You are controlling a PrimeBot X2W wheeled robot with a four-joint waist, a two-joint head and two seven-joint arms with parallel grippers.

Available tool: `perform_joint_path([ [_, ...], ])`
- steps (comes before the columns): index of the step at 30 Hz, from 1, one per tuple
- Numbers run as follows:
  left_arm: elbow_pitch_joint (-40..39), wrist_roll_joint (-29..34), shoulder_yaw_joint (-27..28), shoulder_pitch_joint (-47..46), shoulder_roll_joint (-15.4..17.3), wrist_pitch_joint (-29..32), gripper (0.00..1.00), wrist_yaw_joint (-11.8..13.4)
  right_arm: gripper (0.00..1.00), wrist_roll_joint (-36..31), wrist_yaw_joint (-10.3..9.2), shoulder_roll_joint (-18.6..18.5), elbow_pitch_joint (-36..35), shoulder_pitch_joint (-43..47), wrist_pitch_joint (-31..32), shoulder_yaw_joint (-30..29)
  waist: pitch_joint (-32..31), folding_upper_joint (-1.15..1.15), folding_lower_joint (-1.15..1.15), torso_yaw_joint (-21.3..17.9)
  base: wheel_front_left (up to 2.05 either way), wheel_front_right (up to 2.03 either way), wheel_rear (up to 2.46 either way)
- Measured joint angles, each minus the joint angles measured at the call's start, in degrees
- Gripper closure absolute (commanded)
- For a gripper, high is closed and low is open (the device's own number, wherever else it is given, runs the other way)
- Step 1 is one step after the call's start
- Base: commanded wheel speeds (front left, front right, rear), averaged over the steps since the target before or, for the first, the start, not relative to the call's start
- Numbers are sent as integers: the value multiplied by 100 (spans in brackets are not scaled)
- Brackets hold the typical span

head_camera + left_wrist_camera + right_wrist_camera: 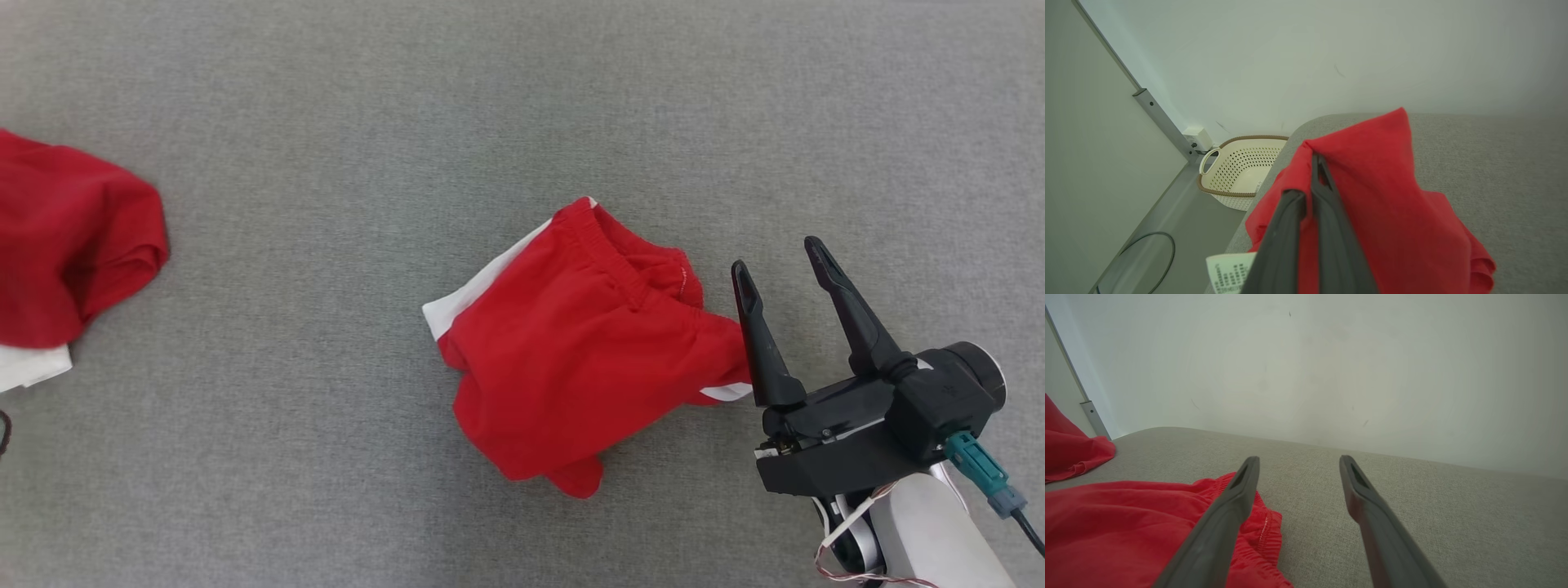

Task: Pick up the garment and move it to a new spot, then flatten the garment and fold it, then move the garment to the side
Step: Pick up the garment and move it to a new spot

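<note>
A red garment (65,245) with a white part lies bunched at the far left of the head view. My left gripper (1316,163) is shut on a fold of that garment (1380,196), and the cloth drapes over its fingers above the grey surface. A second red garment (571,351), shorts with an elastic waistband and white trim, lies crumpled in the middle. My right gripper (775,255) stands open just right of the shorts, its left finger close to their edge and nothing between the fingers. In the right wrist view the open right gripper (1299,459) hovers beside the shorts (1126,522).
The grey fabric surface (522,122) stretches wide around both garments. Past its left end, a cream perforated basket (1241,171) stands on the floor by a white wall, with a dark cable (1147,253) nearby. A white care label (1229,271) hangs from the held cloth.
</note>
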Motion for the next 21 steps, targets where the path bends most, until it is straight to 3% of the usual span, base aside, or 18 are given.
perform_joint_path([
  [2,222,-22,31,33,-58,0,100,-34,0,-15,0,-12,4,-7,0,8,26,0,0,-41,0,0,0],
  [3,333,-74,45,34,-82,0,83,-69,0,-15,0,-21,8,-11,0,14,33,0,0,-64,0,0,0],
  [4,517,-77,51,49,-107,0,19,-85,0,-15,0,-37,11,-21,0,22,41,0,0,-104,0,0,0],
  [5,584,-77,59,49,-118,0,0,-111,0,-15,0,-42,10,-21,0,15,41,0,0,-117,0,0,0],
  [12,736,-47,149,41,-170,0,0,-219,0,-13,0,-35,24,-5,0,9,-35,0,0,-95,0,0,0],
  [21,144,218,423,169,-85,-1,0,-223,0,68,0,77,137,18,0,43,-319,0,0,-24,0,0,0],
])
